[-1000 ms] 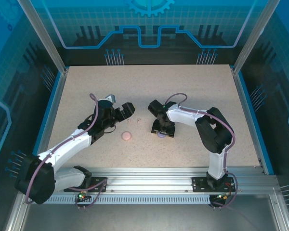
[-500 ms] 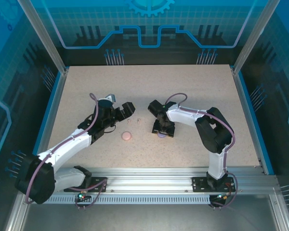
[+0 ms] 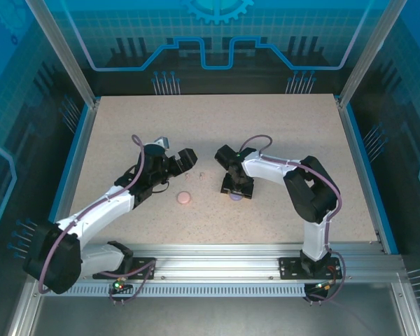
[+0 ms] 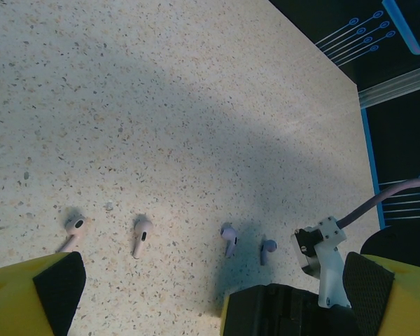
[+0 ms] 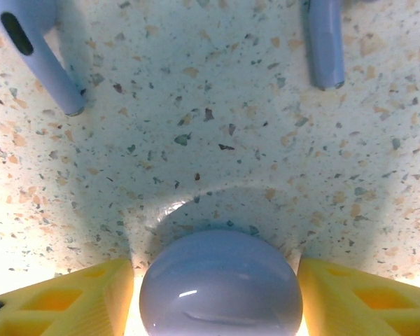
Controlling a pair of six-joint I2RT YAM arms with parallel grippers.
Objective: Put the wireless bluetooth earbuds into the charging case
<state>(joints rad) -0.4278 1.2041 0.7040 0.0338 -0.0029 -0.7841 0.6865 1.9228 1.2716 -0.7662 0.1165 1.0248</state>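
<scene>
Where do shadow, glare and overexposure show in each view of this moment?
Left wrist view: a broad diagonal shadow band crosses the table. Right wrist view: a small glare streak sits on the purple case, and the table is washed out at lower left. Top external view: even light.

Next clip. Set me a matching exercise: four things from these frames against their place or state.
1 round purple charging case
2 round pink charging case
3 two pale pink stemmed earbuds
4 left gripper

A wide open, holding nothing
B on the speckled table beside two purple earbuds
C between the right gripper's fingers
D alone on the table, on the near side of the left gripper

Pairs: 1-C, 2-D, 3-B, 4-A
</scene>
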